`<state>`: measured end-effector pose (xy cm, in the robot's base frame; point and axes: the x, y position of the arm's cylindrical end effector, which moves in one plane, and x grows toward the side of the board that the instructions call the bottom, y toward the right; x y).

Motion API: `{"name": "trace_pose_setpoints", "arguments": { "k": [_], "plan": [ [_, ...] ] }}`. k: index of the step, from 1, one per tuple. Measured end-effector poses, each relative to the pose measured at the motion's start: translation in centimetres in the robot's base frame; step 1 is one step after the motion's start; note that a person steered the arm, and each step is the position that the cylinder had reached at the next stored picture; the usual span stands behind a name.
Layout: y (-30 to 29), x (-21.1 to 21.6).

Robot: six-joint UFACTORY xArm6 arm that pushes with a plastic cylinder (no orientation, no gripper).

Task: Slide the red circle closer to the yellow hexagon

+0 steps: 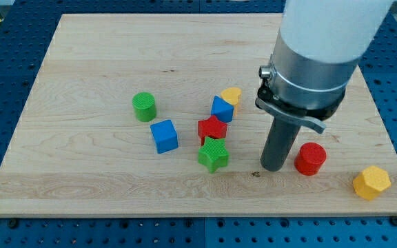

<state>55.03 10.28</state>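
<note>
The red circle [310,158] lies on the wooden board toward the view's lower right. The yellow hexagon [371,182] sits further right and lower, near the board's bottom right corner, apart from the red circle. My tip [275,167] stands just left of the red circle, with a narrow gap between them. The rod and the arm's grey and white body rise above it to the view's top.
A cluster left of my tip holds a red star [211,128], a green star [214,154], a blue block [222,109] and a yellow block [232,95]. A blue cube [164,136] and a green cylinder [144,107] lie further left. The board's edge [198,215] runs along the view's bottom.
</note>
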Motion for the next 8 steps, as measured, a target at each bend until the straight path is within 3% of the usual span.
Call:
{"name": "trace_pose_setpoints", "arguments": {
  "k": [8],
  "plan": [
    [7.3,-0.3]
  ]
}}
